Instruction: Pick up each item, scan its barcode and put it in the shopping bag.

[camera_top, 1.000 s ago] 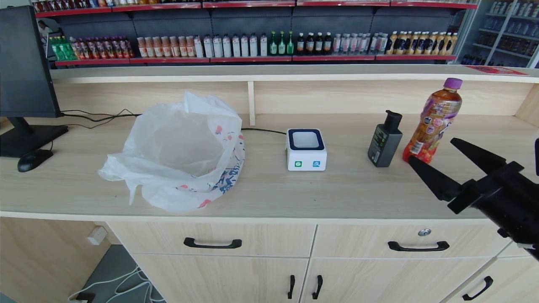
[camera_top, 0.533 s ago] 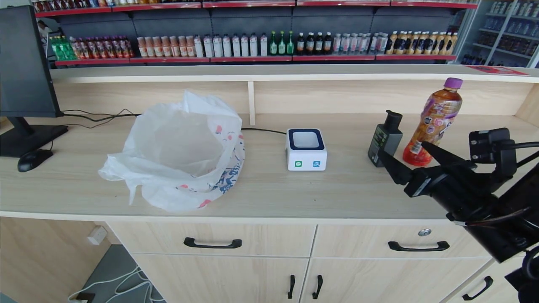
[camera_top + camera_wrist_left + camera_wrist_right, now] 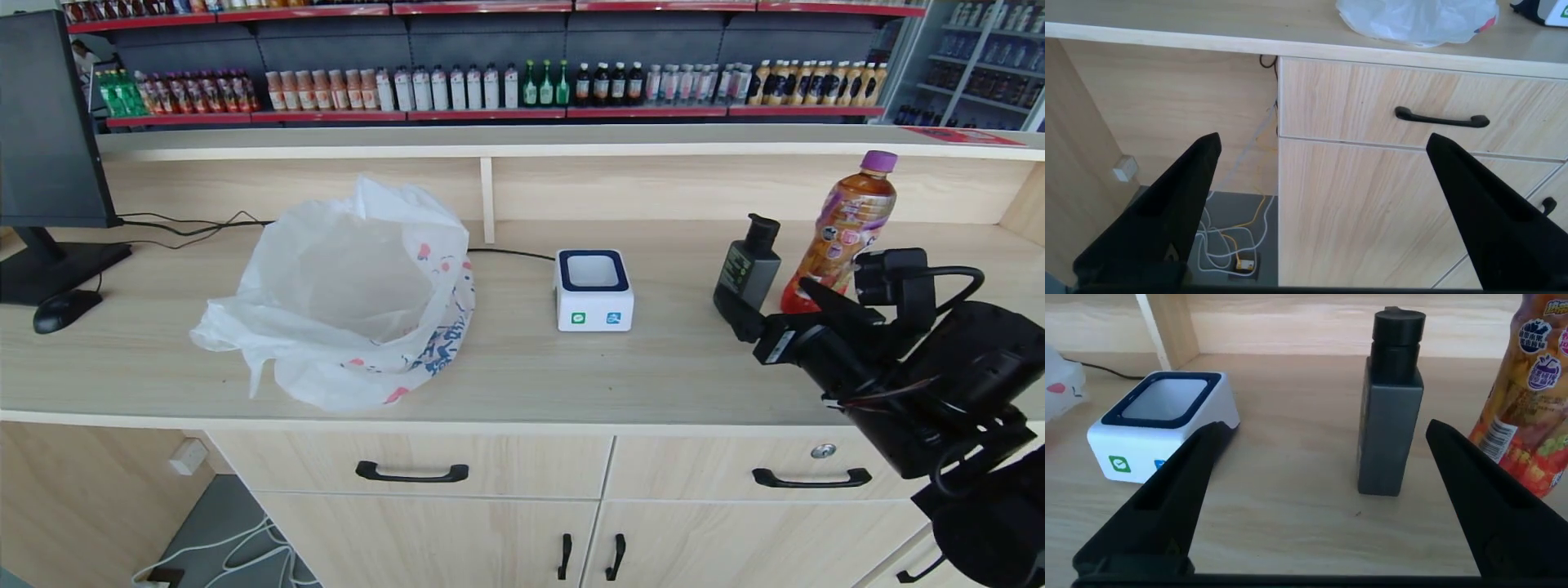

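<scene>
You're seeing the shopping bag point(image 3: 351, 302) sitting left on the counter point(image 3: 522, 367), the scanner point(image 3: 593, 290) standing right of it, the toiletry bottle point(image 3: 747, 269) and drink bottle point(image 3: 841, 233) standing side by side farther right.

The right gripper point(image 3: 770, 300) is sweeping leftward and farther over the counter point(image 3: 522, 367), jaws spread wide, closing in on the dark grey bottle point(image 3: 747, 273). One finger is reaching its base, the other is crossing before the orange drink bottle point(image 3: 845, 220).

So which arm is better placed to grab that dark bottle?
Right. The right gripper, open, sits just before the dark bottle on the counter; the left gripper hangs low, facing the drawers.
</scene>
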Robot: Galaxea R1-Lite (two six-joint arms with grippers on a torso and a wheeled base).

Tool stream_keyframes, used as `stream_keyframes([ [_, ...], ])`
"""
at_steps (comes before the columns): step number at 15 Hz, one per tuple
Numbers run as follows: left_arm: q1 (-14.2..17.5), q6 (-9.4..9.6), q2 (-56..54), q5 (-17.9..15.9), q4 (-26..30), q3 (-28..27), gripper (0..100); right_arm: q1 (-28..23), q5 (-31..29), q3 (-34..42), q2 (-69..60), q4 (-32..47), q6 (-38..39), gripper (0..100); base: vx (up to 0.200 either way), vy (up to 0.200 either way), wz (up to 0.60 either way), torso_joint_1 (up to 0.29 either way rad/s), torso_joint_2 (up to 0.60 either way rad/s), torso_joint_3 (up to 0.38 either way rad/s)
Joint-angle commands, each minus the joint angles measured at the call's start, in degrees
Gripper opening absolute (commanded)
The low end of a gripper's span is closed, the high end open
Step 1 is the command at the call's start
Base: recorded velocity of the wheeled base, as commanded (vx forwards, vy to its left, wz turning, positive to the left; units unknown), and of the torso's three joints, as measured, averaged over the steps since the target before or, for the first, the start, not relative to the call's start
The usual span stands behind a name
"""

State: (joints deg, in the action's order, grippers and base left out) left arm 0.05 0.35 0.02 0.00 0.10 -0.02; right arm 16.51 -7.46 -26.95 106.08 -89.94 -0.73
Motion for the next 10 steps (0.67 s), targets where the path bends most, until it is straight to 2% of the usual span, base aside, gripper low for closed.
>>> stream_keyframes([
  [1,0.0,0.00,0.1,0.0,0.0,0.0,100,-0.2,-0.4,-2.6,3.2,-0.1,0.5,100,0.000,0.000,0.00,0.000,0.00,0.000],
  [10,0.0,0.00,0.1,0.0,0.0,0.0,100,-2.5,-0.7,-9.8,8.7,-0.1,2.5,100,0.000,0.000,0.00,0.000,0.00,0.000],
])
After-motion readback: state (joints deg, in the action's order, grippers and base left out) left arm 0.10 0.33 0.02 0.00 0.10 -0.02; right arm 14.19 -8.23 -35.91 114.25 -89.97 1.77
